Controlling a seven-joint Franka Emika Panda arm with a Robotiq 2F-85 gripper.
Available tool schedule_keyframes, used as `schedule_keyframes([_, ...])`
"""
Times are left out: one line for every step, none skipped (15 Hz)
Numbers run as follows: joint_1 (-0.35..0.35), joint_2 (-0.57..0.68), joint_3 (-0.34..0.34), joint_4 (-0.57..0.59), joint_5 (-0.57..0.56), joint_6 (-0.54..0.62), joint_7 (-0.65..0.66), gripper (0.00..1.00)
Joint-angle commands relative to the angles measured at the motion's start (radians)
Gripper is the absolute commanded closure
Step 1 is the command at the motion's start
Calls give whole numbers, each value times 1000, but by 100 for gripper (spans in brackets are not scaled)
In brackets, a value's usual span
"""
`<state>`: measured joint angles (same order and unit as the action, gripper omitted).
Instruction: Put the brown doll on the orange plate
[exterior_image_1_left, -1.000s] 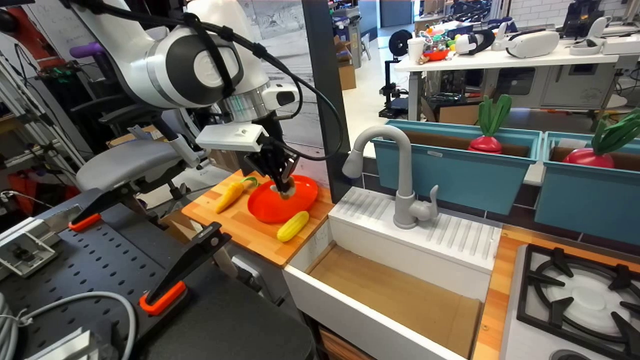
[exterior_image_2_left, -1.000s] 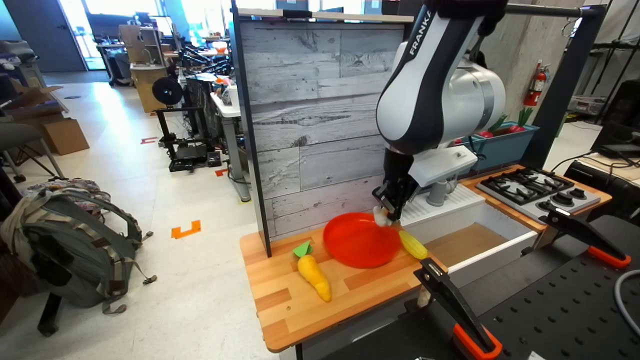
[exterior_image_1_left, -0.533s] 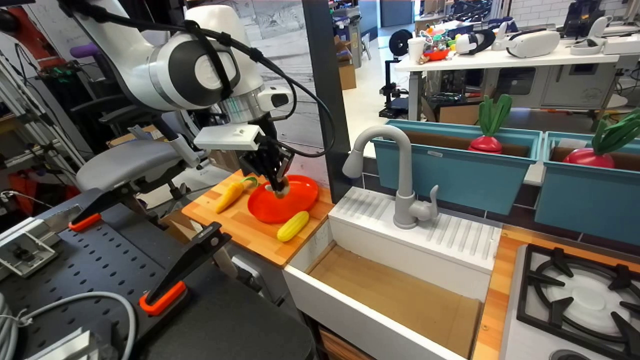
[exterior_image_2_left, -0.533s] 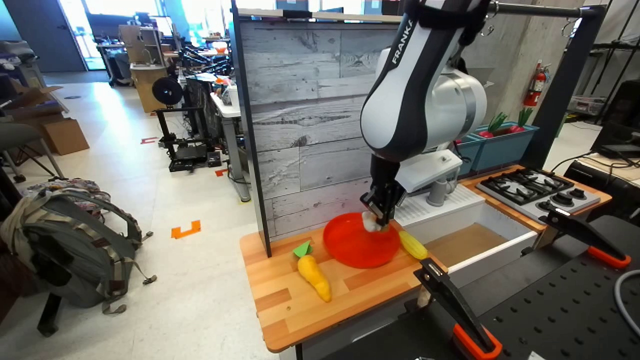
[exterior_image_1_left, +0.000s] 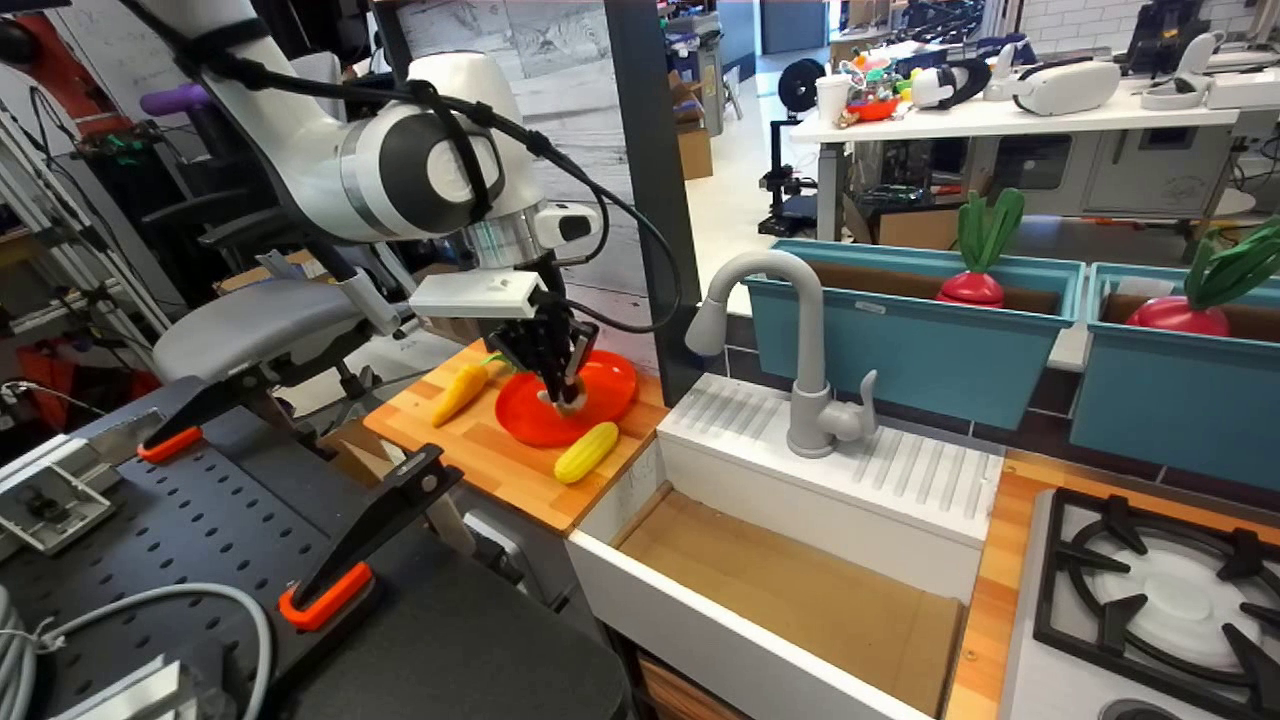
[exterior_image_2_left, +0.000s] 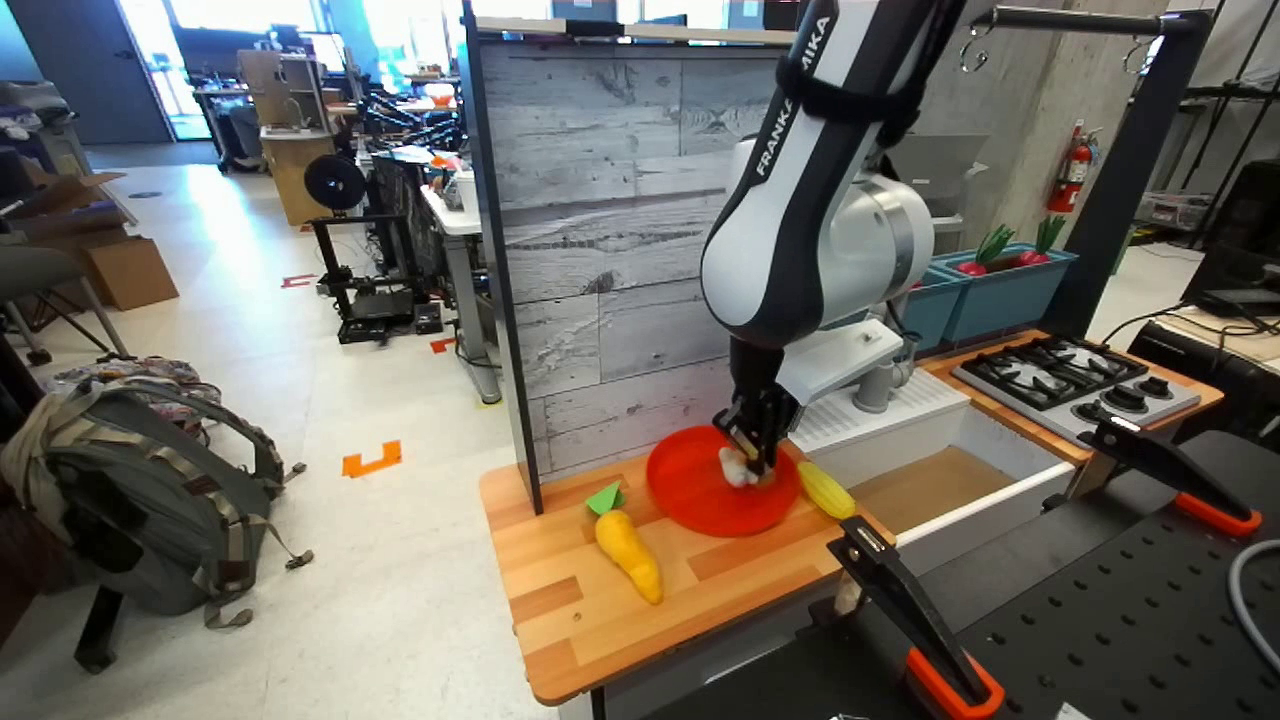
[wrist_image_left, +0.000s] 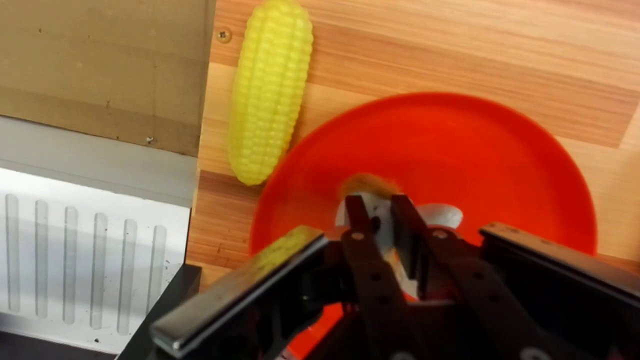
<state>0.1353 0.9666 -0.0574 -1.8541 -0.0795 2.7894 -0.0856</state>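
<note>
The orange plate (exterior_image_1_left: 530, 415) is a round glossy orange-red dish on the wooden counter, in both exterior views (exterior_image_2_left: 690, 490) and the wrist view (wrist_image_left: 475, 135). The brown doll is small, with brown fur and white parts; it shows in both exterior views (exterior_image_1_left: 572, 405) (exterior_image_2_left: 736, 468) and the wrist view (wrist_image_left: 369, 183). My gripper (exterior_image_1_left: 566, 392) points down over the plate, its fingers closed on the doll's sides (wrist_image_left: 377, 200). The doll is over the plate's inner area, low above it; I cannot tell whether it touches. The fingers hide part of the doll.
A yellow corn (exterior_image_2_left: 826, 490) lies beside the plate on the sink side (wrist_image_left: 272, 95). A yellow-orange carrot-like toy with a green top (exterior_image_2_left: 628, 552) lies on the opposite side. A wood-pattern wall panel (exterior_image_2_left: 640, 250) stands behind the plate. The sink (exterior_image_1_left: 780, 590) and faucet (exterior_image_1_left: 810, 350) adjoin the counter.
My gripper, still holding the doll, has come across from the plate's sink-side edge further over the plate, then lowered toward it. The plate, corn and carrot-like toy have not moved.
</note>
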Motion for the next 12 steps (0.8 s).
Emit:
schedule_keyframes([14, 35, -10, 60, -32, -46, 27, 52])
schedule_keyframes([13, 38, -9, 63, -34, -41, 25, 44])
schedule_keyframes([16, 35, -10, 62, -38, -37, 25, 38])
schedule_keyframes([16, 31, -9, 59, -40, -34, 24, 29])
schedule_keyframes([13, 14, -2, 40, -41, -26, 20, 23])
schedule_keyframes([12, 4, 1, 28, -42, -21, 18, 15])
schedule_keyframes([11, -15, 5, 6, -42, -14, 15, 8])
schedule_keyframes([9, -32, 9, -12, -42, -16, 10, 1])
schedule_keyframes([7, -58, 14, -40, -41, -5, 9, 0])
schedule_keyframes([1, -86, 23, -69, -39, 4, 4, 0])
schedule_keyframes([-10, -118, 36, -104, -36, 19, -6, 0])
schedule_keyframes([-22, -153, 50, -141, -28, 44, -10, 0])
